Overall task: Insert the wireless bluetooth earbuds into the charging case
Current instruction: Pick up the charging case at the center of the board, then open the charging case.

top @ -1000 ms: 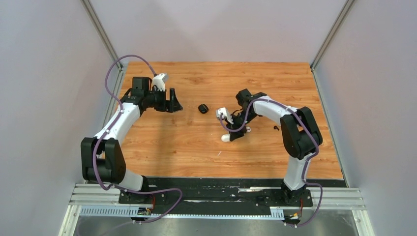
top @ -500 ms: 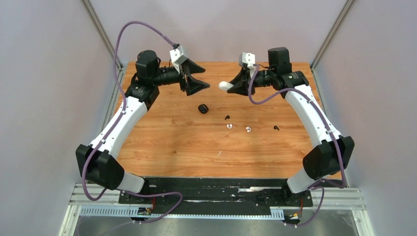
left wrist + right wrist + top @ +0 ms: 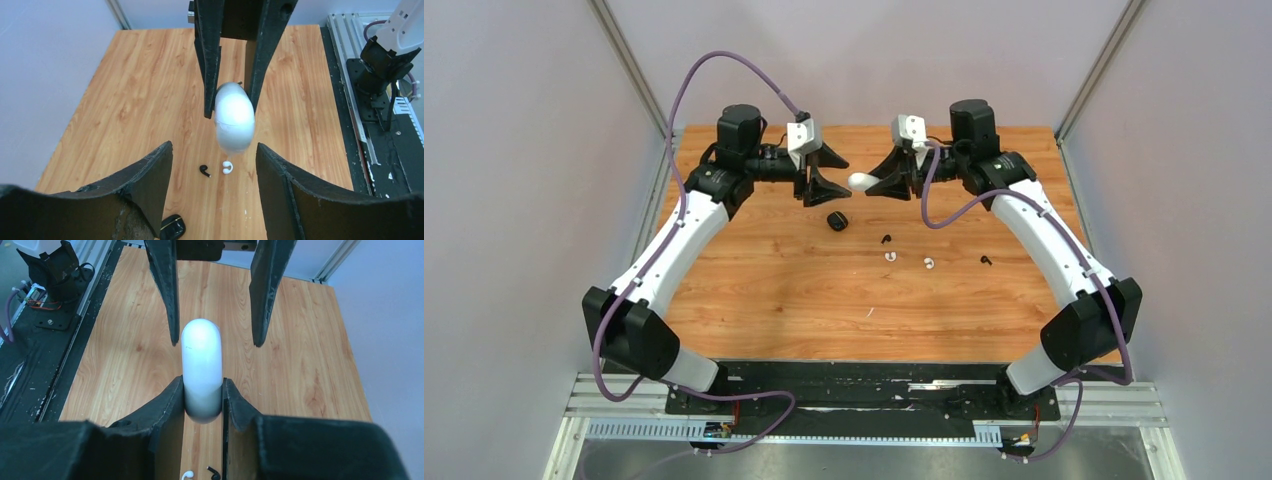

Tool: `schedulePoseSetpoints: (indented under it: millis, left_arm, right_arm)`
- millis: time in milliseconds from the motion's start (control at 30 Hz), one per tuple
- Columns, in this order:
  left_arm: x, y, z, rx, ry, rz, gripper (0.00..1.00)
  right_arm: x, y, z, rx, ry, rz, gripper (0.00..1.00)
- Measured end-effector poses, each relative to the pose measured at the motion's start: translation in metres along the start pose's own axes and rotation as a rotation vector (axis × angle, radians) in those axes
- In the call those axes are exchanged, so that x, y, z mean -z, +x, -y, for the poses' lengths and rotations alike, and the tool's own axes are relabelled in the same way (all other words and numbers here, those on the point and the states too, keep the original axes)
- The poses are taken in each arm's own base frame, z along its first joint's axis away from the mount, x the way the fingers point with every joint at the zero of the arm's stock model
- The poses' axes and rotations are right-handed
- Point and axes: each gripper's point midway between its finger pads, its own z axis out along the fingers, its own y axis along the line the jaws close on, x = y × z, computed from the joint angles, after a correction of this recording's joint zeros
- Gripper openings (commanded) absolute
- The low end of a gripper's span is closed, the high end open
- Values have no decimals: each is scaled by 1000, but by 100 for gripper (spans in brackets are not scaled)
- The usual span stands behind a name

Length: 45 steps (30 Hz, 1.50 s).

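Observation:
My right gripper [image 3: 874,183] is shut on a white pebble-shaped charging case [image 3: 860,181], held in the air above the far part of the table. In the right wrist view the case [image 3: 201,365] stands out from between my fingers [image 3: 165,415]. My left gripper [image 3: 836,176] faces it and is open. The case's free end [image 3: 233,120] reaches into the gap between the left fingers [image 3: 147,185] without touching them. On the table lie the earbuds: a black one [image 3: 885,239], two white ones [image 3: 890,256] [image 3: 929,264], and another black one [image 3: 986,260].
A black charging case [image 3: 836,220] lies closed on the wooden table [image 3: 764,280] under the grippers, also at the bottom of the left wrist view [image 3: 172,227]. Grey walls stand on both sides. A black rail [image 3: 864,375] runs along the near edge.
The right gripper lifted the white case off the table to the far middle. The left gripper rose, turned toward it, came close, and its fingers narrowed somewhat.

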Motion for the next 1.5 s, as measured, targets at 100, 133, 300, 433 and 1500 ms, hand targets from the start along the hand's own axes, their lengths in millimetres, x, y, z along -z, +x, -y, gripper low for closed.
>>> schedulePoseSetpoints:
  millis: [100, 133, 300, 433, 1500]
  left_arm:
    - [-2, 3, 3, -3, 11, -9, 62]
    - [-3, 4, 4, -7, 15, -12, 61]
    - [-7, 7, 10, -21, 34, -23, 51]
    - [-8, 10, 11, -22, 40, -28, 43]
    - [-13, 27, 3, -38, 30, -75, 0]
  right_arm:
    - [-6, -1, -2, 16, 1, -3, 0]
    - [-7, -1, -3, 21, 3, -5, 0]
    - [-12, 1, 1, 37, 24, -17, 0]
    - [-13, 0, 4, 51, 39, -19, 0]
    - [-6, 12, 17, -152, 126, -37, 43]
